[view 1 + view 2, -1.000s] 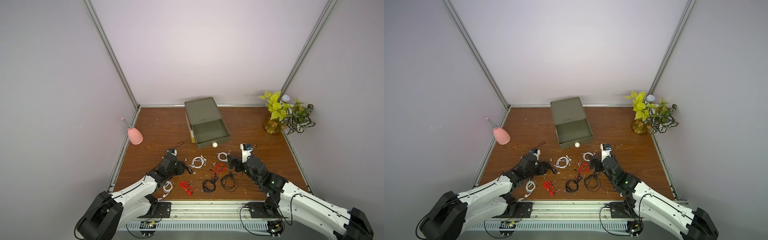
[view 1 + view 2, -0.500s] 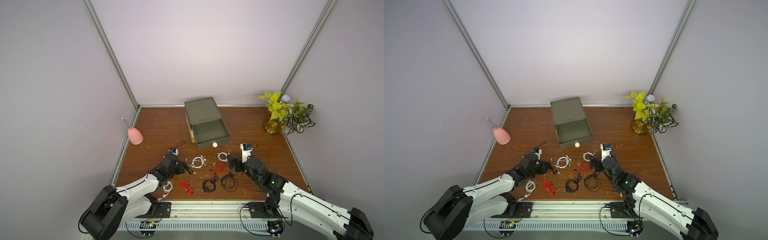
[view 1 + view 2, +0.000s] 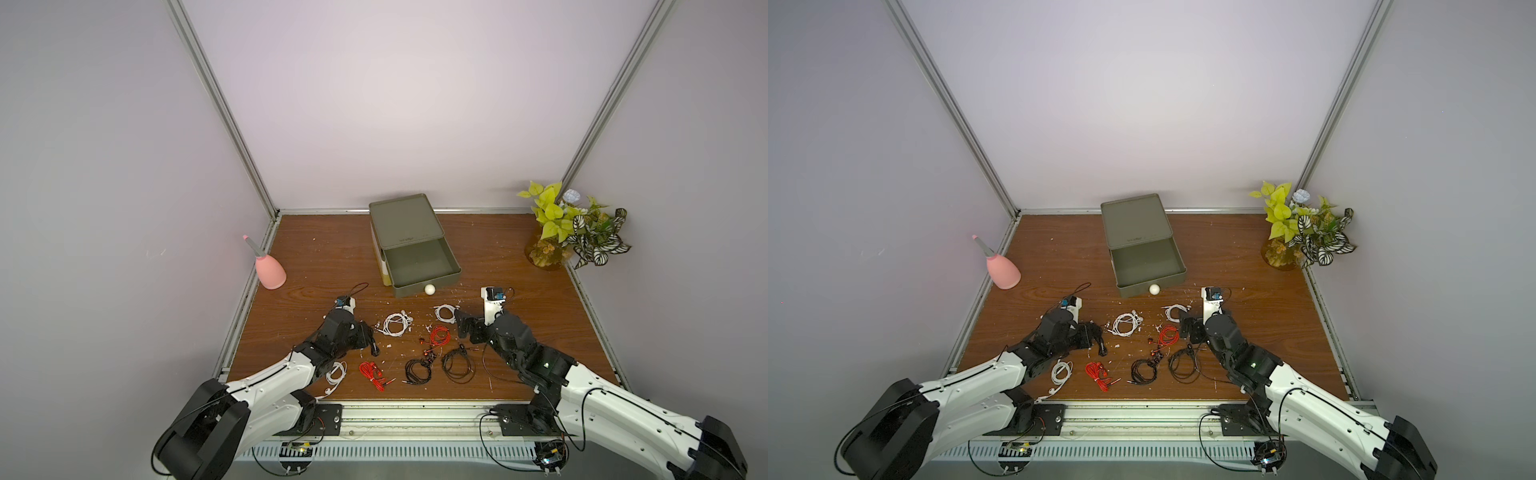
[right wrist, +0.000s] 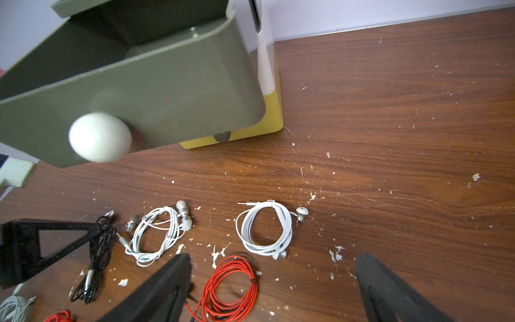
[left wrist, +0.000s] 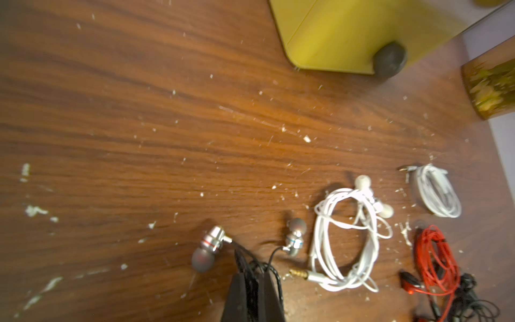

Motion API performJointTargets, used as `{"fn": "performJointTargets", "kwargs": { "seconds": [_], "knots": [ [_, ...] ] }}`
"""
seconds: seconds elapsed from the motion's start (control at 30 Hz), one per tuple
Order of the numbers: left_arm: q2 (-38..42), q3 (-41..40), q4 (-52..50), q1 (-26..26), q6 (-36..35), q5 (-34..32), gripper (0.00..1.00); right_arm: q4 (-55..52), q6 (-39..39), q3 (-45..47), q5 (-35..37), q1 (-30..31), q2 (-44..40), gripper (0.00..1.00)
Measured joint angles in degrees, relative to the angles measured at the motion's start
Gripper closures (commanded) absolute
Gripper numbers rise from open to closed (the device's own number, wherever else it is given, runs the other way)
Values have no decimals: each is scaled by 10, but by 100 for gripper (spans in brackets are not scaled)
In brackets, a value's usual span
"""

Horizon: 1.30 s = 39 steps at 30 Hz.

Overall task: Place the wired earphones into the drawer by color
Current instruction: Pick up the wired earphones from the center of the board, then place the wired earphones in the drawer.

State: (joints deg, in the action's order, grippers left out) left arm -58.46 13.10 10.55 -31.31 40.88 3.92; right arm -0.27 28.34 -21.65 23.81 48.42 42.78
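Three white earphones [image 3: 397, 324], three black earphones [image 3: 417, 370], two red earphones [image 3: 438, 336], one drawer [image 3: 401, 220]

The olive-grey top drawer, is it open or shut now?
Open. The olive-grey top drawer is pulled out toward the arms, its bare inside showing in both top views, white knob in front.

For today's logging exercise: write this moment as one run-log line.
left gripper: shut on black coiled earphones | right gripper: open | olive-grey top drawer: open
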Motion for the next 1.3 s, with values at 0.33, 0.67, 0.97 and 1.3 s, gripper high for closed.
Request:
{"fn": "performJointTargets", "kwargs": {
  "seconds": [0.33, 0.67, 0.97, 1.3],
  "knots": [
    [110, 12, -50, 0, -6, -19, 100, 0, 0, 0, 0, 0, -2, 1],
    [156, 122, -125, 0, -42, -37, 100, 1, 0, 1, 4, 0, -8, 2],
    [159, 239, -156, 0, -86, -52, 100, 0, 0, 10, 5, 0, -29, 2],
    [62, 345, -112, -1, -142, -20, 100, 0, 0, 10, 14, 0, -43, 2]
  ]
}}
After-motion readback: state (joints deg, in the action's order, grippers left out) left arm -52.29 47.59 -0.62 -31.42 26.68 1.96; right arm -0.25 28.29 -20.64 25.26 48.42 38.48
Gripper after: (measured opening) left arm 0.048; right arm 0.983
